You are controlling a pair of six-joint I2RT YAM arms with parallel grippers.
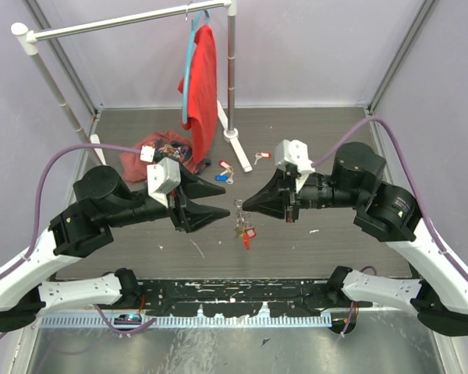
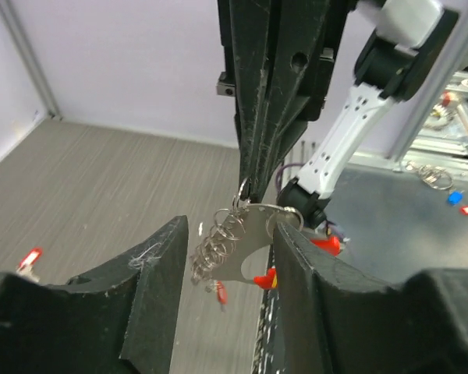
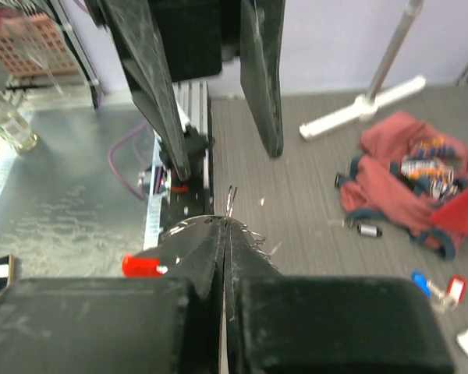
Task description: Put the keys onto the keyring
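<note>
The keyring (image 1: 241, 220) is a silver chain loop with a red tag (image 1: 247, 234), hanging above the table between my two grippers. My right gripper (image 1: 246, 205) is shut on its top ring, which pokes out past the fingertips in the right wrist view (image 3: 230, 199). My left gripper (image 1: 218, 212) is open and faces it. In the left wrist view the chain and a flat silver plate (image 2: 246, 243) hang between the open fingers (image 2: 157, 273), close to the right finger. Loose keys with blue and red tags (image 1: 225, 173) and another with a red tag (image 1: 259, 156) lie on the table.
A red pouch (image 1: 157, 152) with small items lies at the left rear; it also shows in the right wrist view (image 3: 409, 167). A red cloth (image 1: 203, 78) hangs on a blue hanger from a white rack, whose foot (image 1: 232, 134) stands behind the keys.
</note>
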